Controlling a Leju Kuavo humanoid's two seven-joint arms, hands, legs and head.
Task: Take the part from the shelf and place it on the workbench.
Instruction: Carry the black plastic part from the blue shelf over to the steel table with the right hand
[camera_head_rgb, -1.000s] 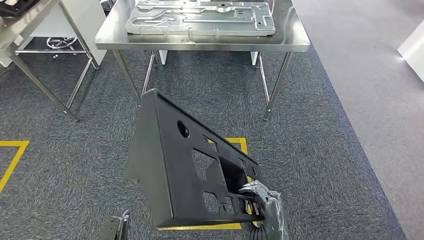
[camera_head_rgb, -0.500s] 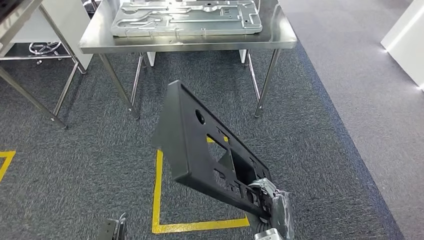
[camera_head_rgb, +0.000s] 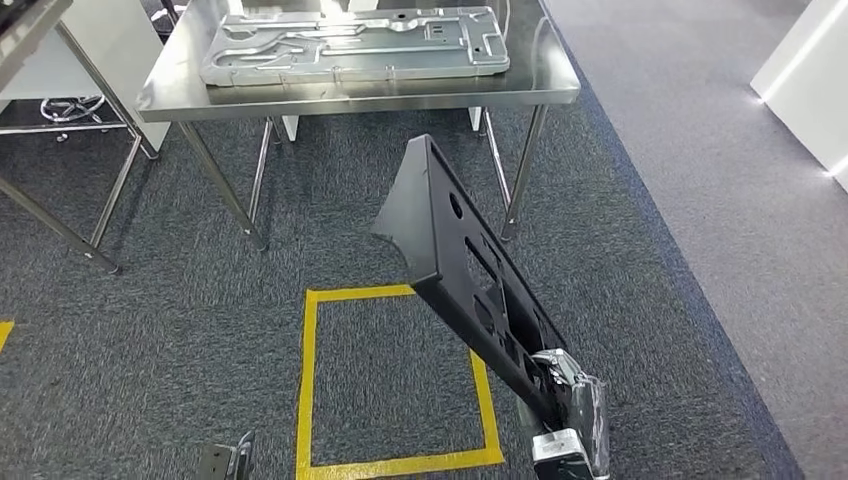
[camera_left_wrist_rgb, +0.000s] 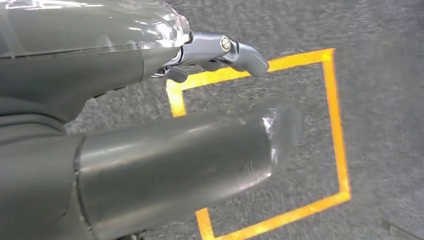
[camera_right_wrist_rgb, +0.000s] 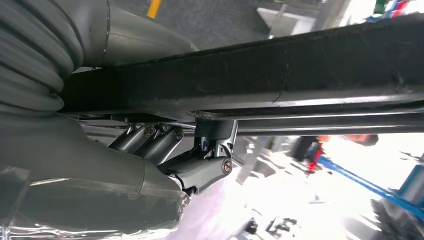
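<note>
Head view: the right hand (camera_head_rgb: 565, 385) grips the near end of the part (camera_head_rgb: 455, 270), a long black panel pierced with cut-outs, which rises edge-on and tilted away toward the workbench (camera_head_rgb: 560, 85). The part hangs in the air above grey carpet and a yellow floor square (camera_head_rgb: 305, 380), well short of the bench. A grey metal plate (camera_head_rgb: 350, 45) already covers most of the bench top, leaving bare steel mainly along the right edge. A second steel table (camera_head_rgb: 40, 25) stands to the left. Left wrist view: the left hand (camera_left_wrist_rgb: 220, 50) carries nothing; its thumb and the fingers that show lie apart above the carpet and the yellow square. Right wrist view: the right hand's fingers (camera_right_wrist_rgb: 205, 170) curl under the part's rim with the thumb on the opposite face, so the part is clamped along one edge only. Judged step: swinging the part out to the right. To place it on the bench later, the robot likely needs to close the remaining gap, keep the far end high enough to clear the bench edge, and lower the part flat without striking the plate; a one-edge grip on a long panel may let it swing. No brand, label or writing is legible in any view.
</note>
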